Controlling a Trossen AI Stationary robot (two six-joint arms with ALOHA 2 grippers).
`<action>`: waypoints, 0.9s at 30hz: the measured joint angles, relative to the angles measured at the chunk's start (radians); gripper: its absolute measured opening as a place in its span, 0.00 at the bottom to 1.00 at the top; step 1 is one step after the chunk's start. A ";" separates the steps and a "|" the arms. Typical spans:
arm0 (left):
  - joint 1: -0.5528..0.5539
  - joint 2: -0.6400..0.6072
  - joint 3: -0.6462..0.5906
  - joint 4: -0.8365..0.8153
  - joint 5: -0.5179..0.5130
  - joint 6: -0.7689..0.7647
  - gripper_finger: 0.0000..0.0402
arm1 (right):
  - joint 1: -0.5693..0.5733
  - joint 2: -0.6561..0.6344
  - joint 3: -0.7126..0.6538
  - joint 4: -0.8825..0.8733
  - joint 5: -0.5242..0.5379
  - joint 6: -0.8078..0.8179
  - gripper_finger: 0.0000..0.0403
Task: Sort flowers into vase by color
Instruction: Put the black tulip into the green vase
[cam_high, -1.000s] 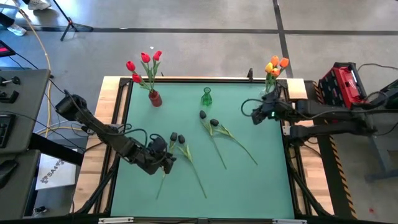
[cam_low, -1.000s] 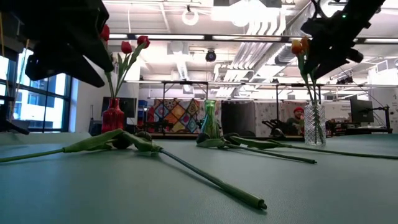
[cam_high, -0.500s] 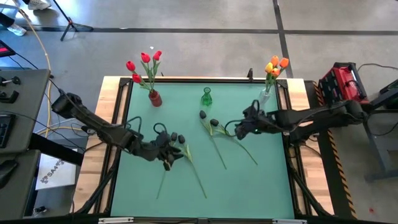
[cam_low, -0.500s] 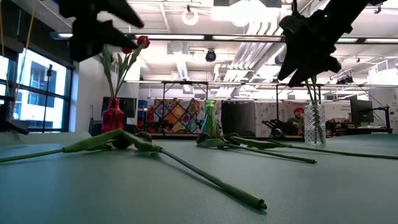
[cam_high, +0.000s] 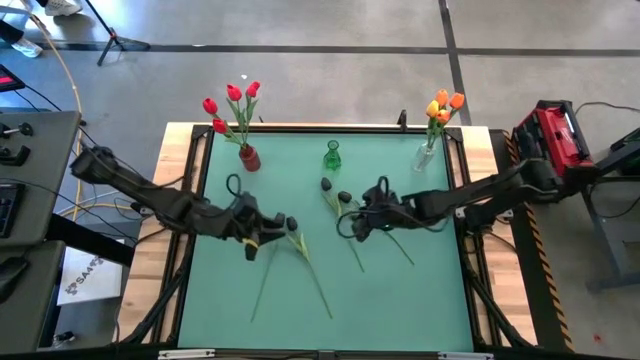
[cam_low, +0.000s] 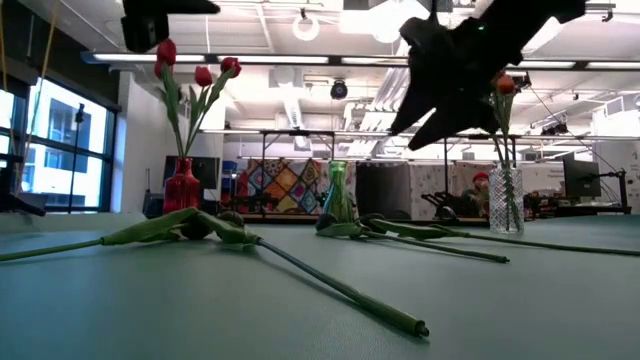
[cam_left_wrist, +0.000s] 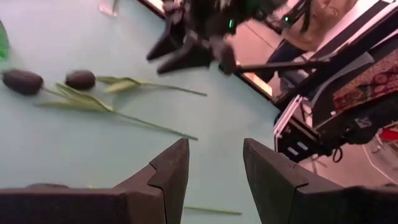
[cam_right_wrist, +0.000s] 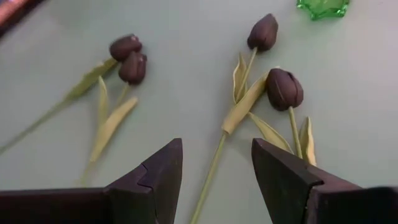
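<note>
So the green-topped table (cam_high: 400, 290) has four dark, nearly black tulips w/ long thin green stems lying loose on it, in two pairs. One pair (cam_high: 288, 224) sits toward the left-middle, heads touching, stems running down toward the near edge. The other pair (cam_high: 335, 192) is near the centre, just in front of the small empty green glass vase (cam_high: 332, 156), stems fanning out toward the right.

Right end effector (cam_high: 356, 226) is out over the middle of the table, above the stems of the centre pair, a bit below the heads. Fingers are spread apart w/ nothing between them. In its wrist cam both pairs show past the fingertips, centre pair (cam_right_wrist: 273, 62) closer to the green vase, the other pair (cam_right_wrist: 127, 57) off to the side. In the low view it hangs clear above the tabletop, not touching anything.

Left end effector (cam_high: 252, 243) is just beside the left pair, heads right next to it on the side toward the table centre. Fingers (cam_left_wrist: 168, 171) are parted w/ a clear gap, empty, holding nothing. It's also raised off the table afaict.

Rest is already sorted: red tulips (cam_high: 230, 105) standing in the red vase (cam_high: 249, 158) at the back left, orange/yellow tulips (cam_high: 442, 105) in the clear glass vase (cam_high: 428, 155) at the back right.
</note>
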 joint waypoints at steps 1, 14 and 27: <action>0.003 -0.015 0.000 -0.008 -0.005 0.009 0.35 | 0.000 0.024 0.017 -0.011 0.000 -0.006 0.45; 0.010 -0.140 0.000 -0.075 0.001 0.055 0.35 | -0.033 0.334 0.350 -0.203 -0.005 -0.127 0.45; 0.010 -0.243 0.000 -0.079 -0.079 0.107 0.35 | -0.192 0.400 0.436 -0.245 -0.065 -0.096 0.45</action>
